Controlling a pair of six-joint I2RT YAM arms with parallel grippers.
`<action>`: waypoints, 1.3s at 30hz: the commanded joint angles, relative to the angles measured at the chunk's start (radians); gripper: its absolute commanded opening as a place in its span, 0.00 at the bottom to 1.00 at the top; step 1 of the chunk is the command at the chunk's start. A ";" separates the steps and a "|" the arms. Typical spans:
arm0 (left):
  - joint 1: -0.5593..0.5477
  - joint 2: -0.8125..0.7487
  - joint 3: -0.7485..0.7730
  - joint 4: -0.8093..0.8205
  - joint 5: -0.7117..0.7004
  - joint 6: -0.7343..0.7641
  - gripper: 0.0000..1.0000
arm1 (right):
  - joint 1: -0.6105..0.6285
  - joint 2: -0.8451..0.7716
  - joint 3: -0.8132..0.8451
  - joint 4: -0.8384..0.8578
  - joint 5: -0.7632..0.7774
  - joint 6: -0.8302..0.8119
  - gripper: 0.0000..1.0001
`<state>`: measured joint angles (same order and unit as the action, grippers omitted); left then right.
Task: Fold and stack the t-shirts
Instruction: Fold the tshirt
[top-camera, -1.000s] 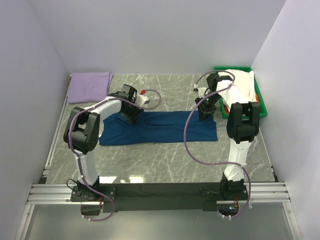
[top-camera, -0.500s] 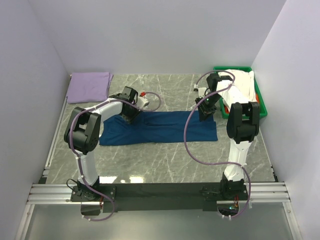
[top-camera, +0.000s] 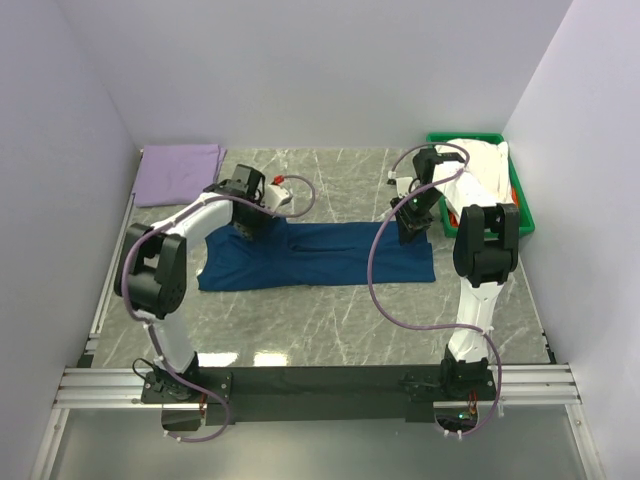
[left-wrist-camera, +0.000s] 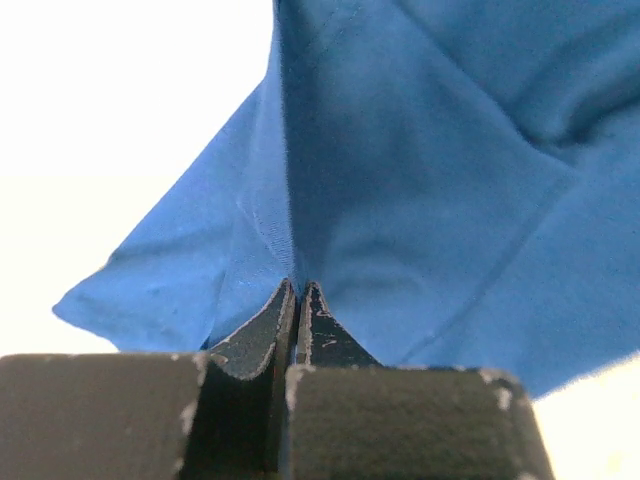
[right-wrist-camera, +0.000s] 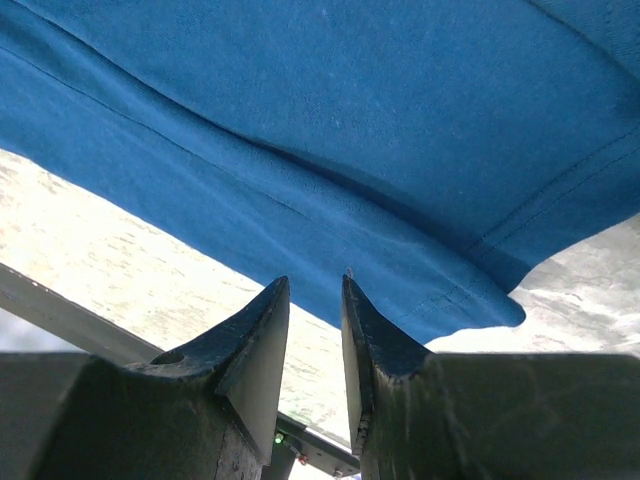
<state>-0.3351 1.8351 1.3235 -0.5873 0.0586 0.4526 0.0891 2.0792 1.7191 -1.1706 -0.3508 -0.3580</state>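
Observation:
A navy blue t-shirt (top-camera: 330, 255) lies folded in a long strip across the middle of the table. My left gripper (top-camera: 245, 224) is shut on its far left corner; in the left wrist view the cloth (left-wrist-camera: 400, 180) is pinched between the closed fingertips (left-wrist-camera: 297, 292). My right gripper (top-camera: 410, 229) is at the shirt's far right edge. In the right wrist view it (right-wrist-camera: 315, 288) is open, with the shirt's hem (right-wrist-camera: 380, 240) just past the tips and no cloth between them. A folded lavender t-shirt (top-camera: 178, 172) lies at the back left. A white t-shirt (top-camera: 482, 162) fills the bin.
The green plastic bin (top-camera: 523, 205) stands at the back right against the right wall. A sliver of orange-red cloth (top-camera: 453, 214) shows at its near left side. White walls close in the table on three sides.
My left gripper has moved back and to the left, drawing the navy shirt's far left corner with it. The right arm has not moved.

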 joint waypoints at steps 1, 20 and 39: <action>0.005 -0.125 -0.024 -0.052 0.087 0.078 0.01 | -0.002 -0.014 -0.015 0.006 0.009 -0.013 0.35; 0.109 -0.286 -0.261 -0.092 0.234 0.215 0.48 | -0.002 0.031 0.045 0.009 0.033 -0.019 0.34; 0.122 -0.223 -0.274 -0.003 0.259 -0.348 0.25 | 0.006 -0.114 -0.447 0.097 0.182 -0.076 0.21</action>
<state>-0.1982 1.5917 1.0550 -0.6415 0.3416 0.2188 0.0895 2.0312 1.4151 -1.0443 -0.2050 -0.3840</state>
